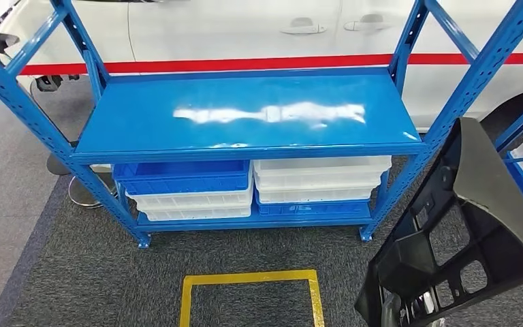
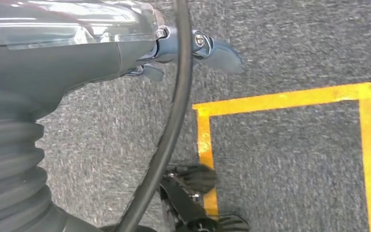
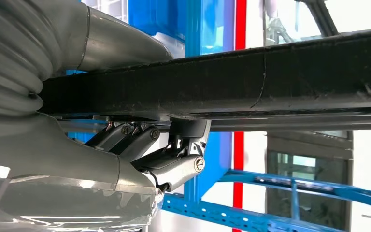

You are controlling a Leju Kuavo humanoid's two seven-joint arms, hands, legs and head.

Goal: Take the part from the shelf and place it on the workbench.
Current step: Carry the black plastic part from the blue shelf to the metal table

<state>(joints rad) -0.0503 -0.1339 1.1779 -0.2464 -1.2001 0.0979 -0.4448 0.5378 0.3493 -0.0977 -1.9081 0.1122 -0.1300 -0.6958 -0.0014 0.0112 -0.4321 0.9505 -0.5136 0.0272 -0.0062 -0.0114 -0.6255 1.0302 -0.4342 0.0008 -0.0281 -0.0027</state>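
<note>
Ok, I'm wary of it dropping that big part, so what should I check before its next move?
1. Right hand grips the black plastic car part: ok, fingers closed under its edge.
2. Grip security: cannot tell.
3. Top of the blue metal shelf unit bare: ok.
4. Part clear of the blue upright: not ok, very close.
5. Left hand free: ok, hanging above the grey carpet.
6. Workbench located: cannot tell.
</note>
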